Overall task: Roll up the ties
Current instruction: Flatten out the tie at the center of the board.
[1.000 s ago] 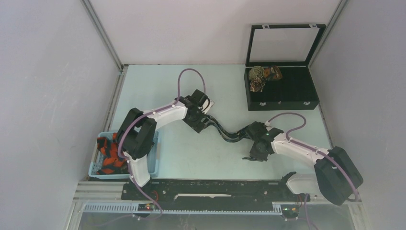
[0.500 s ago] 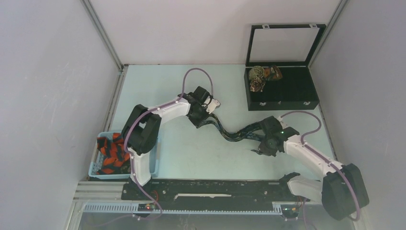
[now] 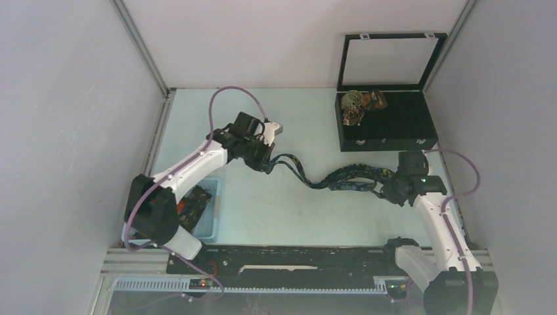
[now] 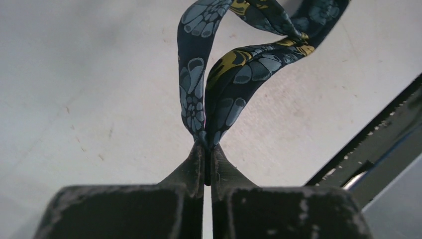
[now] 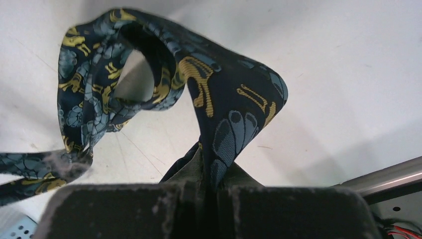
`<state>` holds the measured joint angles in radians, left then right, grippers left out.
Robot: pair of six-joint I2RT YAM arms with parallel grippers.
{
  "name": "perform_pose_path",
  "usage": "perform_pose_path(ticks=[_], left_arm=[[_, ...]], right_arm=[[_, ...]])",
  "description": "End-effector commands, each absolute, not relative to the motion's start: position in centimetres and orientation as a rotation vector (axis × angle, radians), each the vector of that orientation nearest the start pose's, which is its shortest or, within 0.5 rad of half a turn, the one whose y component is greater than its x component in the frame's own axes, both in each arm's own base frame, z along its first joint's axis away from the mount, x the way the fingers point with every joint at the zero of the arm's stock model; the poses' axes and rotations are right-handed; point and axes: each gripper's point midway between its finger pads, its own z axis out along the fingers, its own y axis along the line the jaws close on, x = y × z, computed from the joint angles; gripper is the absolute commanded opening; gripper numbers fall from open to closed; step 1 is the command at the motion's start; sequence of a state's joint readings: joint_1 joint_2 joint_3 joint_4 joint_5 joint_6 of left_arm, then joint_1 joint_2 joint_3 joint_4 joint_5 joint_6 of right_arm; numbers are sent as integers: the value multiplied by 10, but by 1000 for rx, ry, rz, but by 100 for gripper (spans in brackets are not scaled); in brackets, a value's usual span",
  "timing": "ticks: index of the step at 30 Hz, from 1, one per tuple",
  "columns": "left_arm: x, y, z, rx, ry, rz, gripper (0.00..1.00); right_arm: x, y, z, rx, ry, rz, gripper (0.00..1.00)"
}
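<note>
One of the ties [image 3: 341, 177], dark navy with yellow and blue shapes, hangs in a wavy line just above the table between my two grippers. My left gripper [image 3: 268, 163] is shut on its left end. In the left wrist view the fabric [image 4: 219, 94] is pinched as a fold between the closed tips of that gripper [image 4: 205, 148]. My right gripper [image 3: 389, 191] is shut on the tie's right end. The right wrist view shows the cloth [image 5: 226, 112] looping up from the right gripper [image 5: 213, 167].
A black case [image 3: 387, 142] with its lid up stands at the back right, with a few rolled ties [image 3: 358, 106] in its left corner. A blue basket [image 3: 210, 226] at the front left holds orange-red and black ties [image 3: 195, 202]. A black rail [image 3: 295, 259] runs along the near edge.
Both arms have swung apart, the left one to the left and the right one to the right. The tie is drawn out longer between them. The left gripper has shut on the tie's end.
</note>
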<state>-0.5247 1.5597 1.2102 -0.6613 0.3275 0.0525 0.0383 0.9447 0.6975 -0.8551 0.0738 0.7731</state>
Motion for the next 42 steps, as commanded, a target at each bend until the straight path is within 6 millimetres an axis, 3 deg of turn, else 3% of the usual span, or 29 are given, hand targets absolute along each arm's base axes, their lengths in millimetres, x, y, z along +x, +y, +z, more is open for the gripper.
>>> perform_pose_path(ticks=[1,5,7,10,16,18,19,24,31,33,36,39,42], left_arm=[[262,-222,140,709,2504,-700,0],[252,-217,159,616,2486,-759,0],[253,-211,162,559,2490,-757,0],[263,-198,148,449,2562,-753,0],[284,-190,112,298,2692,-790,0],[297,-183,100,209,2731,-756,0],[303,-180,96,168,2754,-745,0],[325,-174,81,113,2848,-780,0],[362,-157,69,-8,2860,-812,12],[368,-156,68,-20,2868,-825,14],[377,-152,75,-42,2847,-828,17],[385,-140,96,-81,2768,-760,37],[389,-110,115,-120,2720,-520,49]], right_arm=[[205,11,103,1005,2455,197,0],[209,4,104,1079,2428,249,0],[216,-1,104,1118,2401,274,8],[228,-13,101,1211,2355,328,19],[250,-49,89,1451,2227,391,40],[261,-64,88,1500,2160,335,57],[268,-68,89,1510,2137,334,59],[290,-86,100,1473,2138,266,63],[288,-93,122,1288,2194,2,80],[289,-87,131,1239,2192,-20,80],[293,-61,144,1094,2221,-4,79],[287,-23,147,917,2305,-4,78],[272,7,143,800,2381,6,78]])
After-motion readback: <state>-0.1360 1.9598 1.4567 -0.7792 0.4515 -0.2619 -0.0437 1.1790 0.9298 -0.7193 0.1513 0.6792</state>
